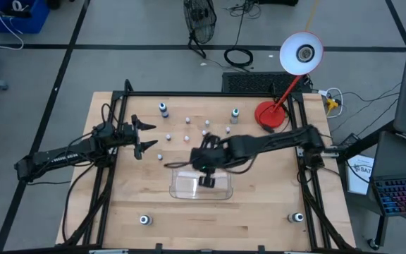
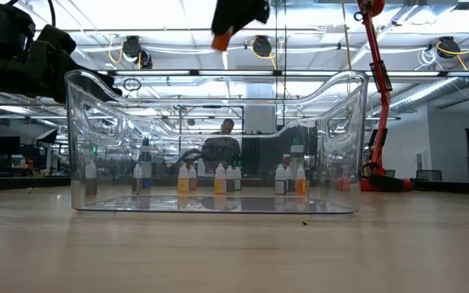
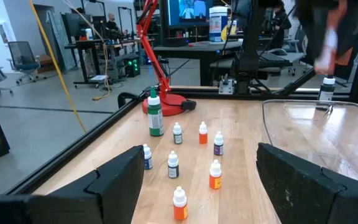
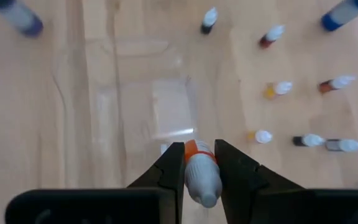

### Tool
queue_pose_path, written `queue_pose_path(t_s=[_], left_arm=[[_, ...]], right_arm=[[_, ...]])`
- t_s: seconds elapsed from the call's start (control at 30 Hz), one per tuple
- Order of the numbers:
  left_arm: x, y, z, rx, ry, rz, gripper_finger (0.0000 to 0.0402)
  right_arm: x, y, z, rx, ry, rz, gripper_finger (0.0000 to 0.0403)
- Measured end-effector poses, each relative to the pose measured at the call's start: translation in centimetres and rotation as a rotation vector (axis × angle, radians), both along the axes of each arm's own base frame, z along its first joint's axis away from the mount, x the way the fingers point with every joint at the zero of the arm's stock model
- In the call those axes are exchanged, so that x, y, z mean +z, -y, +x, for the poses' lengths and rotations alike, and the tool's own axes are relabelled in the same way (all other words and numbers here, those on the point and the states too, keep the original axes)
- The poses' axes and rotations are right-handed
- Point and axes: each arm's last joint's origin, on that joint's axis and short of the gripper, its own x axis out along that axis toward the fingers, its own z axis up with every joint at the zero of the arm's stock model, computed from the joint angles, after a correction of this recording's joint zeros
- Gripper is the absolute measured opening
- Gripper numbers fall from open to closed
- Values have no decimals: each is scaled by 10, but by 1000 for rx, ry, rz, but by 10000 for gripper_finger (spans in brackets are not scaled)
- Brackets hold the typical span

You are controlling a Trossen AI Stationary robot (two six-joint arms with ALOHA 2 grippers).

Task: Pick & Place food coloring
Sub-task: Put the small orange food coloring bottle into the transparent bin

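My right gripper (image 1: 206,178) hangs over the clear tray (image 1: 178,192) in mid-table, shut on a small food coloring bottle (image 4: 201,174) with an orange band. Several more small bottles (image 1: 187,120) stand upright on their bases on the wood beyond the tray, flanked by two larger ones (image 1: 163,108) (image 1: 235,113). Through the tray wall (image 2: 80,138), the low view shows them in a row (image 2: 220,177). My left gripper (image 1: 150,136) waits open at the left, its fingers (image 3: 117,180) pointing level toward the bottles (image 3: 173,165). My right gripper pinches the small bottle by its two sides (image 4: 188,163) between the two fingers. The fingers slant down from the table's right. The bottle's orange end (image 2: 222,41) sticks out below the fingertips. It is lifted clear, high above the tray.
A red desk lamp stands with its base (image 1: 268,115) at the far right and its white head (image 1: 301,53) beyond the far edge. One larger bottle stands at each near corner (image 1: 144,219) (image 1: 297,217). Black frame rails run along the table's sides.
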Motion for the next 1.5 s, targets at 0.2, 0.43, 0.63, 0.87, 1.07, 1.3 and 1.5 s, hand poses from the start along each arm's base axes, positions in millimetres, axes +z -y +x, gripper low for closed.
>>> queue_pose_path(t_s=[0.2,0.43,0.63,0.87,1.07,1.3,1.5], left_arm=[[0,0,0,0,0,0,305],[0,0,0,0,0,0,305],[0,0,0,0,0,0,305],[0,0,0,0,0,0,305],[0,0,0,0,0,0,305],[0,0,0,0,0,0,305],[0,0,0,0,0,0,305]], right_arm=[[-48,-7,18,42,-156,11,58],[-93,-8,31,84,-289,-32,58],[-98,-3,39,133,-255,-22,58],[-107,7,41,102,-244,-19,58],[-131,5,39,45,-241,8,58],[-140,-10,36,17,-222,37,58],[-151,-19,36,-4,-180,90,58]])
